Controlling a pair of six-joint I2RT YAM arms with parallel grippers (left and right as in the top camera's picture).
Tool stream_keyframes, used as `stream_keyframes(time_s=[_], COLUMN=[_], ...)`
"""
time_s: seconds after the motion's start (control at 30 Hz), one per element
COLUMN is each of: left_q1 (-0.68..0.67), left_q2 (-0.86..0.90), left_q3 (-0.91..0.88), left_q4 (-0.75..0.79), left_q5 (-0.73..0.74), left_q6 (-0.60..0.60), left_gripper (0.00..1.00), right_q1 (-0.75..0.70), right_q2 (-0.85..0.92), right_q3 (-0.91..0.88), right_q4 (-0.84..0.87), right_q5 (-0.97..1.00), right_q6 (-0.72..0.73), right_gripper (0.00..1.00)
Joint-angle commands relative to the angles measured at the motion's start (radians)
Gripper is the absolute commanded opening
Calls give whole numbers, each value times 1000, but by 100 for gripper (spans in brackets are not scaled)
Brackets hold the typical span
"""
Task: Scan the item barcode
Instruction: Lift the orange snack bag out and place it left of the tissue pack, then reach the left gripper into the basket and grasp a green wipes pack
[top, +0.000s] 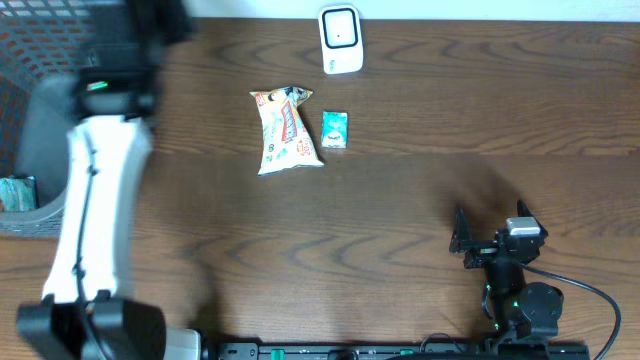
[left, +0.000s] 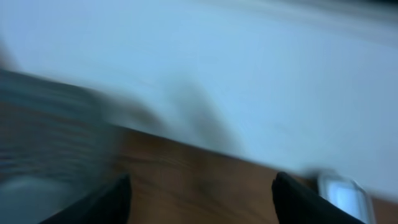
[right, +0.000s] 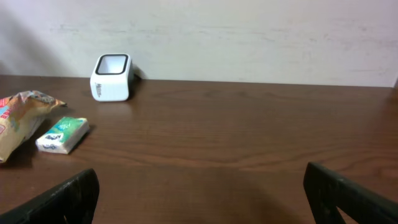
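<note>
Dark wood table (top: 400, 200) with a plain white wall (right: 249, 37) behind it, that's my view on the feeds. Scanner (top: 340, 40) stands upright at the far edge. The snack bag (top: 284, 130) lies flat a bit in front of it, with a small green box (top: 335, 130) just beside the bag on the right. Nothing is touching either one. Left arm (top: 95, 200) reaches over the basket (top: 30, 60) at the left end. Its wrist cam is pure blur, but I can make out the left gripper (left: 202, 202) with fingers apart and nothing between them. Right gripper (right: 199, 199) sits low near my edge, spread wide, empty, facing the wall.
</note>
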Motion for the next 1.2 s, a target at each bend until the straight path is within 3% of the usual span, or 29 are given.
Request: stream_keyframes(time_s=[0.0,0.17,0.53,0.77,0.97,1.17], left_q1=[148,327,589,620,622,624], left_q2=[-52,-61,65,181,286,353], left_q3=[11,10,5,3,2,2], left_q4=[-5,-19,-298,-371,-423,-473], left_q5=[-2,-2,-10,-19,-231,-251], left_q6=[-2,5,15,169,169,191], left_gripper=[72,78,78,78,78,78], right_q1=[8,8,8,8,8,8], right_q2=[-6,-6,-6,-6,-6,-6], right_q3=[-2,-2,-2,-2,-2,-2], right_q4=[-4,-4,-4,-4,-4,-4], right_q5=[3,3,3,3,3,3], right_q6=[0,0,0,0,0,0], right_gripper=[99,99,99,99,99,99])
